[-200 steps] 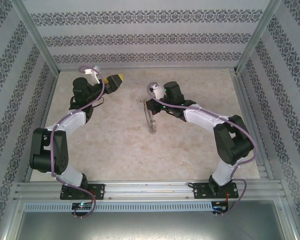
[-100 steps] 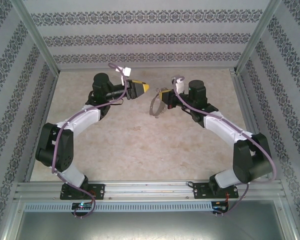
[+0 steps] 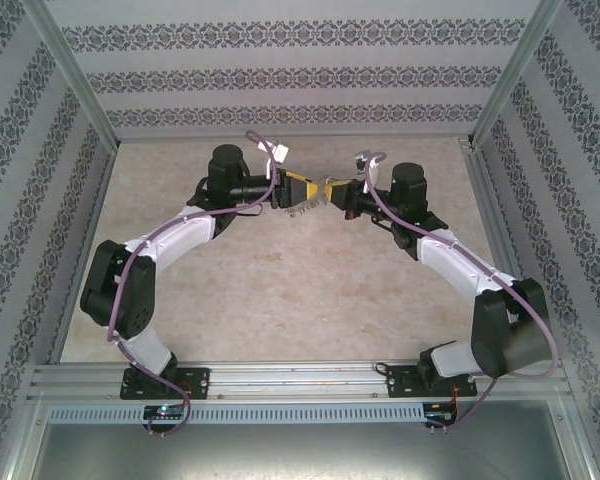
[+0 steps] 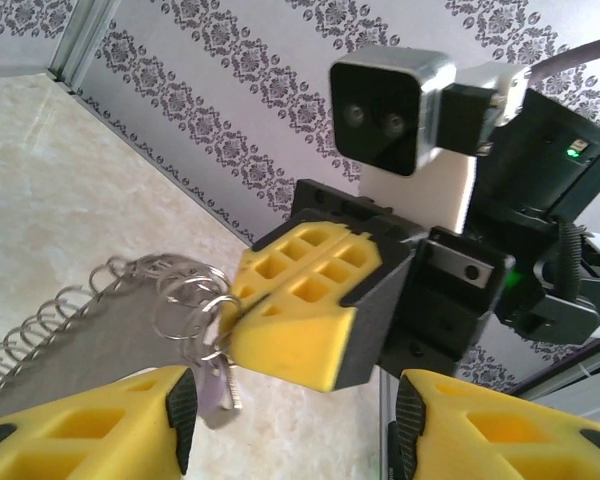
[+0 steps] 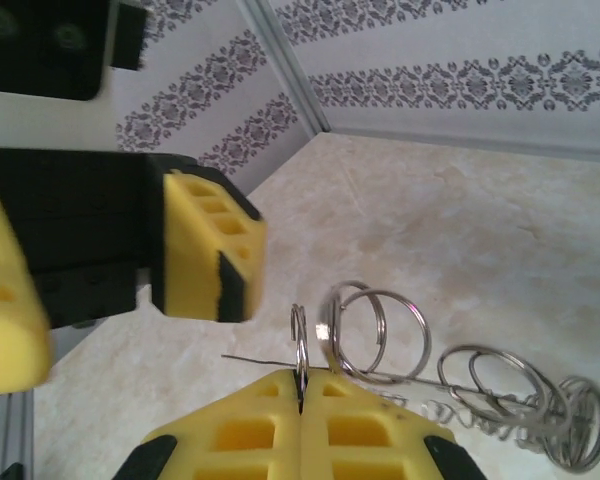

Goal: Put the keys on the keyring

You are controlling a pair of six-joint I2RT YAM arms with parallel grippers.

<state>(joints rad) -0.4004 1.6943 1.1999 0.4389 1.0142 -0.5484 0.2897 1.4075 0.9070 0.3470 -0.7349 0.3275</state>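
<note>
My right gripper (image 5: 300,385) is shut on a small split ring (image 5: 299,340) of the keyring (image 5: 510,405), a thin wire loop with a scalloped edge and several steel rings. It holds the keyring (image 3: 302,208) in the air at the back middle of the table. The lilac-headed key (image 4: 218,385) hangs from those rings beside the scalloped loop (image 4: 75,305). My left gripper (image 4: 290,425) faces the right gripper (image 3: 326,191) tip to tip. Its jaws stand apart, and the key lies just inside its left finger (image 4: 130,420). I cannot tell whether the pad touches the key.
The marble-patterned tabletop (image 3: 280,280) lies bare below both arms. Patterned walls and a metal frame post (image 5: 280,60) close the space at the back and sides. The back wall is close behind the grippers.
Both arms swung to the back middle and now meet tip to tip. The right gripper lifted the keyring off the table. The left jaws narrowed.
</note>
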